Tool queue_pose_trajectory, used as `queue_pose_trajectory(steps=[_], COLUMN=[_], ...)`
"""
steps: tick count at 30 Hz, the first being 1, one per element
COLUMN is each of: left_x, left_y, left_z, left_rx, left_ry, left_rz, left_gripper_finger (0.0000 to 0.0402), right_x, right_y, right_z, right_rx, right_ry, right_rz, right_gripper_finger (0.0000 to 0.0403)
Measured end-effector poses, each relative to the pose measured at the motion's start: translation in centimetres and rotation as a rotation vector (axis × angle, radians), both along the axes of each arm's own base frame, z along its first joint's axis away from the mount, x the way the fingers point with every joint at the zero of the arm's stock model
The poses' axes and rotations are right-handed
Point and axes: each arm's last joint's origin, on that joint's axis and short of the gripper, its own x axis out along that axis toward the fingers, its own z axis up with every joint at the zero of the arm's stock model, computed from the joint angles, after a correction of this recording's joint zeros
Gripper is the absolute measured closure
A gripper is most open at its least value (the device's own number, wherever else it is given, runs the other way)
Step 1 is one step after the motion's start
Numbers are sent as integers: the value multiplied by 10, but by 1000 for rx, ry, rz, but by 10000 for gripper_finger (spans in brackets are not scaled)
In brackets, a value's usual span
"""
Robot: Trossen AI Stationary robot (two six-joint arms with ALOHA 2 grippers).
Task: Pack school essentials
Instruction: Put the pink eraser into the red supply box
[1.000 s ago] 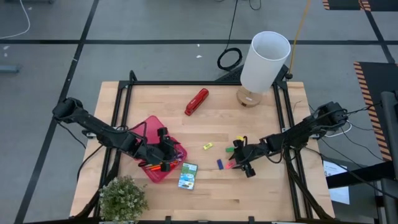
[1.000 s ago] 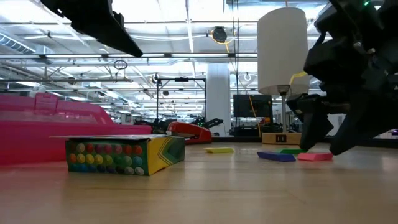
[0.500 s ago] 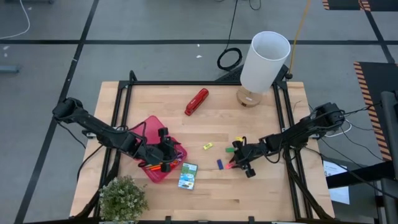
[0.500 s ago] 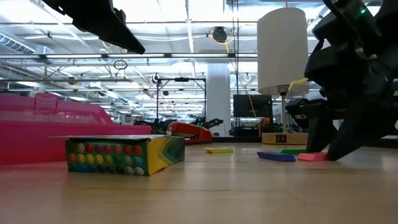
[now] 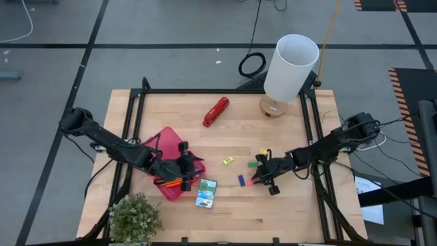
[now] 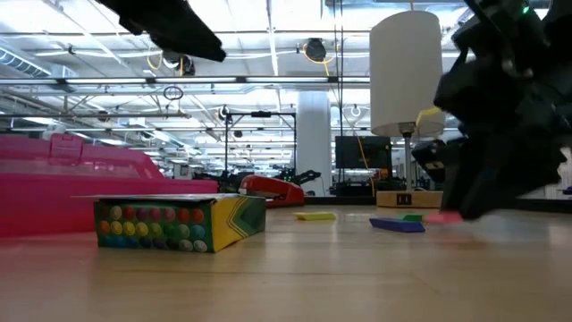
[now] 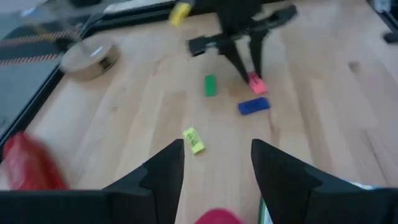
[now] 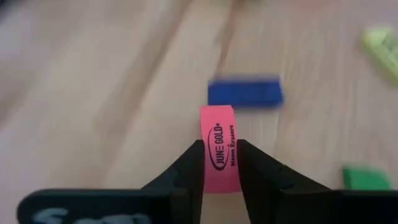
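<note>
Wooden table [image 5: 225, 212] carries one lamp [image 5: 287, 68], one pink case [image 5: 164, 147], one red stapler [image 5: 216, 111], one crayon box [image 5: 205, 193] and four erasers. The right gripper [image 8: 217, 163] pinches the pink eraser [image 8: 218, 146]; blue eraser [image 8: 245, 92] just ahead, green eraser [image 8: 360, 177] beside, yellow eraser [image 5: 229, 160] farther. The left gripper [image 7: 214, 163], fingers spread apart and empty, hovers over the case beside the crayon box
</note>
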Motion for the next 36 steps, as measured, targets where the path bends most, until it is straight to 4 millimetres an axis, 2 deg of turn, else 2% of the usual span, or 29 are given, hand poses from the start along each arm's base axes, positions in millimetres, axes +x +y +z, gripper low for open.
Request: queue_pose_trajectory(steps=[6,13,18,22,27,36], left_x=[23,51,79,102,119,120], left_y=[-14,-28,-41,-52,-59,-59], left_z=[-17,-40,-51,-54,-52,-51], left_rx=[129,229,366,487,567,591], left_ry=[-55,-164,-118,-57,-24,-24], left_rz=[-126,-279,-329,-354,-351,-401], left_gripper_finger=[195,127,114,142,192,288], right_x=[11,28,32,33,32,32], right_y=[3,9,11,11,12,12], right_z=[18,40,50,53,52,52], right_rx=[108,206,294,340,372,394], right_ry=[-80,-199,-273,-278,-250,-241], right_rz=[-60,-85,-60,-75,-48,-60], right_gripper_finger=[327,326,326,326,326,326])
